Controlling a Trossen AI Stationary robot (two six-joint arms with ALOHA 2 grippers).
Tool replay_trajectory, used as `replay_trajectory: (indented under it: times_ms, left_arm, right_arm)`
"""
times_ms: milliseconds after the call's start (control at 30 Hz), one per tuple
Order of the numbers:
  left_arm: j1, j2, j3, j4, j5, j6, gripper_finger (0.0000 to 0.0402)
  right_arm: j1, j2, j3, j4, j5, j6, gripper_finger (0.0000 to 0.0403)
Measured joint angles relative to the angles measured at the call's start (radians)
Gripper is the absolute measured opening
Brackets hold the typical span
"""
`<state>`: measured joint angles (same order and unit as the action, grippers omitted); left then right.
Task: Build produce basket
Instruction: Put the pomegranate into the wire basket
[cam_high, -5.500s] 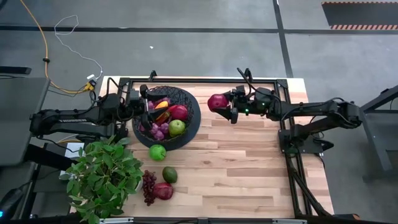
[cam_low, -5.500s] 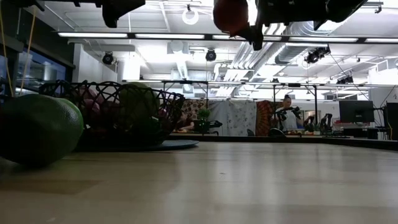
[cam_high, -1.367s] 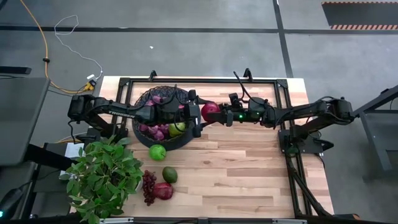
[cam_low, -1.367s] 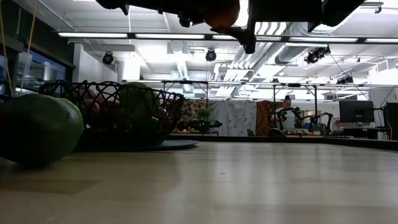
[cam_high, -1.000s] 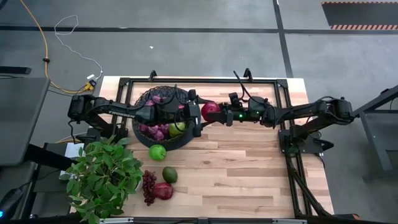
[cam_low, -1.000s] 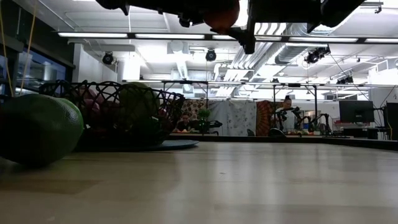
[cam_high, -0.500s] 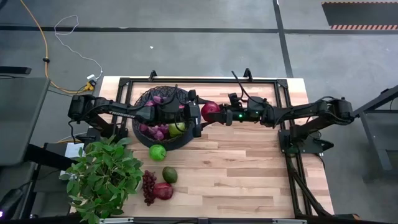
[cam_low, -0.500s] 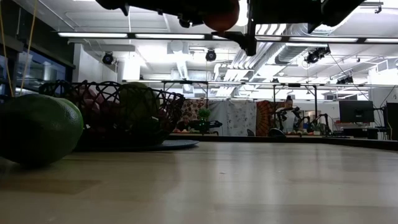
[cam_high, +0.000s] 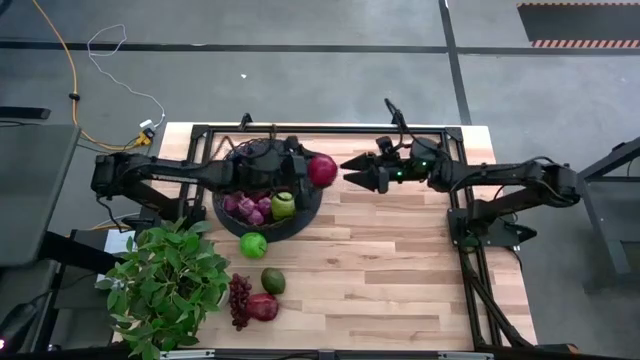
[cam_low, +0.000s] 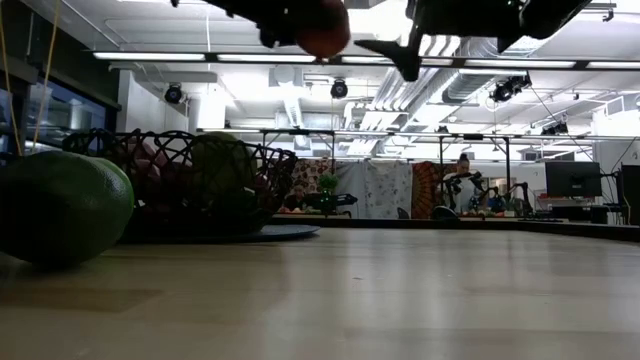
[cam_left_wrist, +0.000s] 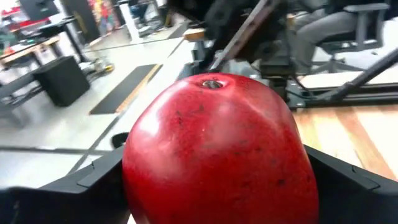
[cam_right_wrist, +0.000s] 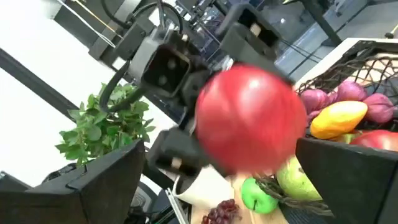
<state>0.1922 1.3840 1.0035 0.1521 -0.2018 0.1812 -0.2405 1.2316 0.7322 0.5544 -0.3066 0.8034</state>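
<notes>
Glossy red pomegranate (cam_high: 322, 170) clamped in left gripper (cam_high: 310, 168) at wire-mesh basket's (cam_high: 228, 216) 3 o'clock rim, purple produce, green apple (cam_high: 283, 205) inside, right gripper (cam_high: 352, 170) released, jaws apart.

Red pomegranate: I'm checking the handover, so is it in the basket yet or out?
Out. The left tool holds the pomegranate in the air over the basket's rim.

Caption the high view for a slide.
Left gripper carries a red pomegranate over the basket rim; right gripper open beside.

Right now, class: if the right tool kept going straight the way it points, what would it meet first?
Probably the red pomegranate held in the left tool, straight ahead of the open right tool; the basket lies beyond. Depth is uncertain.
</notes>
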Motion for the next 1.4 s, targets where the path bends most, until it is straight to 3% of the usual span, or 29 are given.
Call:
replay_trajectory:
  times_ms: [333, 567, 767, 867, 1033, 1233, 1400]
  left_arm:
    - [0.069, -0.259, -0.062, -0.163, -0.004, -0.202, 0.0343]
    - [0.083, -0.463, -0.247, -0.056, -0.022, -0.327, 0.0343]
    - [0.083, -0.615, -0.416, 0.084, -0.047, -0.425, 0.0343]
    - [0.083, -0.656, -0.447, 0.081, 0.002, -0.482, 0.0343]
    - [0.082, -0.673, -0.452, 0.085, 0.061, -0.511, 0.0343]
    - [0.082, -0.672, -0.452, 0.085, 0.053, -0.514, 0.0343]
    - [0.084, -0.654, -0.425, 0.011, -0.019, -0.626, 0.0344]
  right_arm:
    - [-0.039, -0.198, 0.000, -0.429, 0.030, -0.263, 0.0397]
    - [-0.040, -0.334, 0.000, -0.576, 0.179, -0.359, 0.0397]
    - [-0.040, -0.429, 0.000, -0.647, 0.382, -0.420, 0.0397]
    - [-0.040, -0.468, 0.000, -0.724, 0.419, -0.422, 0.0397]
    - [-0.040, -0.515, 0.000, -0.810, 0.361, -0.473, 0.0397]
    - [-0.040, -0.519, 0.000, -0.829, 0.378, -0.491, 0.0397]
    - [-0.040, -0.518, 0.000, -0.855, 0.361, -0.401, 0.0397]
